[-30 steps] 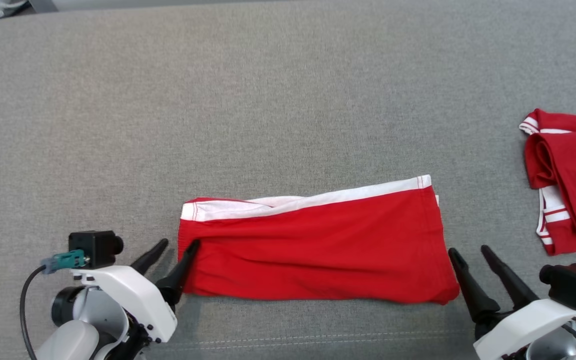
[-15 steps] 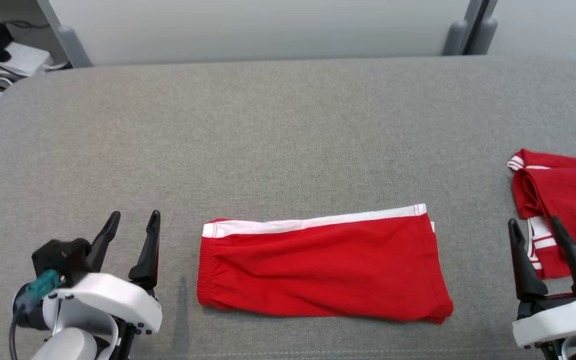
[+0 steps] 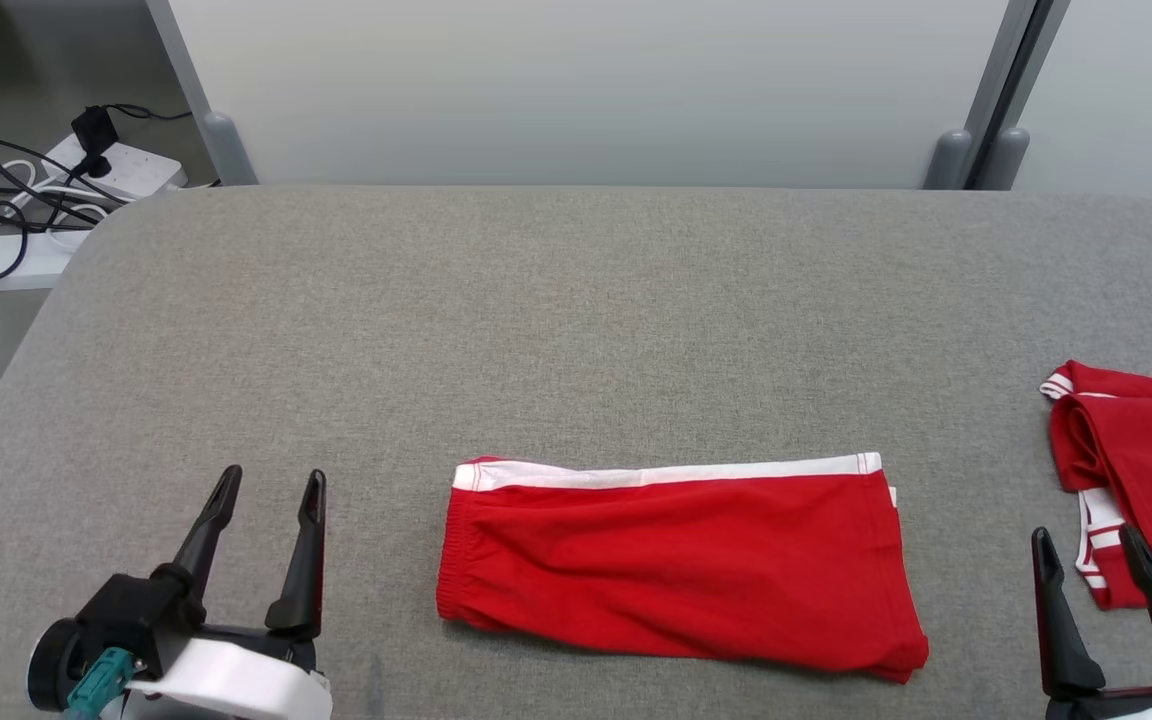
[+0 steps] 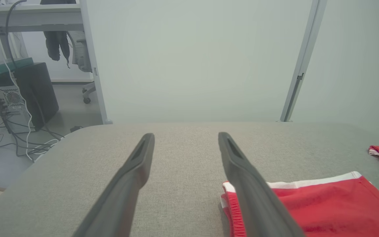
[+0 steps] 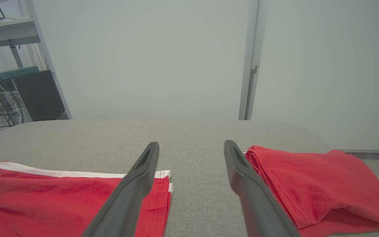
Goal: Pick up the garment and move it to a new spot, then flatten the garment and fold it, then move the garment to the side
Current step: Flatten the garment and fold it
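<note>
The garment (image 3: pixel 676 565) is a pair of red shorts with a white stripe along its far edge, folded into a flat rectangle near the front middle of the grey table (image 3: pixel 576 320). It also appears in the left wrist view as red cloth (image 4: pixel 324 204) and in the right wrist view as red cloth (image 5: pixel 44 194). My left gripper (image 3: pixel 271 480) is open, off the garment's left end with bare table between. My right gripper (image 3: pixel 1086 538) is open to the right of the garment, empty. In the wrist views, both the left gripper (image 4: pixel 186 135) and the right gripper (image 5: pixel 191 144) hold nothing.
A second red garment with white trim (image 3: pixel 1136 480) lies folded at the table's right edge, just beyond my right fingers; it is also in the right wrist view (image 5: pixel 308 177). Cables and a power strip (image 3: pixel 86 165) lie on the floor at far left. A pale wall stands behind the table.
The head camera has tilted up, showing the table's far edge and the wall. Both grippers have drawn back from the garment's ends and now point away, still open. The garment lies flat.
</note>
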You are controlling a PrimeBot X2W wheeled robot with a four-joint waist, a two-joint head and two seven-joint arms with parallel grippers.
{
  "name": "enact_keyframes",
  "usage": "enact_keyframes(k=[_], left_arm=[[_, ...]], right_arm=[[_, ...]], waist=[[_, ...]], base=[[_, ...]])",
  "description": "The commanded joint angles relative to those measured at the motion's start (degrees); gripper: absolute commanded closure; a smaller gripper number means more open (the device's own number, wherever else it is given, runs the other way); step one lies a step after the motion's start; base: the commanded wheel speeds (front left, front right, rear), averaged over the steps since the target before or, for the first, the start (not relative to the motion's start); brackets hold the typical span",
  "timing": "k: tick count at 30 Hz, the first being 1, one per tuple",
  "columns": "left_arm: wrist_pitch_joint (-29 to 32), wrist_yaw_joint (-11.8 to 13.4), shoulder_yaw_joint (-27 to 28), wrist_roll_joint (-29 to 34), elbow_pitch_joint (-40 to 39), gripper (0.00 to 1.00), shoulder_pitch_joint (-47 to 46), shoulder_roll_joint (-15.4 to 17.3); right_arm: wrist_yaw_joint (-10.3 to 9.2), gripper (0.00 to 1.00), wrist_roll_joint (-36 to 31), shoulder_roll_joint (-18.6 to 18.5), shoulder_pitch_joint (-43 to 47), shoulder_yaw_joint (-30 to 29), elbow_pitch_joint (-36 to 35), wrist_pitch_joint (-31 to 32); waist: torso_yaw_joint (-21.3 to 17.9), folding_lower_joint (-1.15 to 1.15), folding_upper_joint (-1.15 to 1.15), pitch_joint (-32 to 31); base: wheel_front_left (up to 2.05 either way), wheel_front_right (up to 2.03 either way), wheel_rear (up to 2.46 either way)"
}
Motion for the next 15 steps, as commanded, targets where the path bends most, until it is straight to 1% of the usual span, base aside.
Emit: enact_keyframes(k=[1,5,8,12,15], left_arm=[[-0.7,-1.0,2.9,1.3,-0.9,0.00,-1.2,1.0],[-0.7,-4.7,7.2,3.9,0.8,0.00,-0.2,-1.3],[-0.7,-6.6,9.2,5.5,2.8,0.00,0.0,-2.8],[-0.7,-8.0,10.5,7.4,4.5,0.00,0.4,-4.4],[-0.7,-8.5,11.2,8.2,5.5,0.00,0.6,-5.3]], right_arm=[[0.01,0.00,-0.4,-0.7,-0.6,1.1,-1.6,-1.0],[0.01,0.00,-0.3,0.0,0.2,1.8,-1.4,-1.0],[0.01,0.00,-0.6,0.4,0.5,2.7,-1.1,-1.1],[0.01,0.00,-0.7,0.7,0.3,3.4,-0.5,-1.2],[0.01,0.00,-0.7,0.8,0.0,3.6,-0.1,-1.3]], waist=[[0.2,0.00,0.00,-0.3],[0.4,0.00,0.00,-0.8],[0.1,0.00,0.00,-1.0],[-0.4,0.00,0.00,-1.1],[-0.6,0.00,0.00,-1.1]], base=[[0.00,0.00,0.00],[0.00,0.00,0.00],[0.00,0.00,0.00],[0.00,0.00,0.00],[0.00,0.00,0.00]])
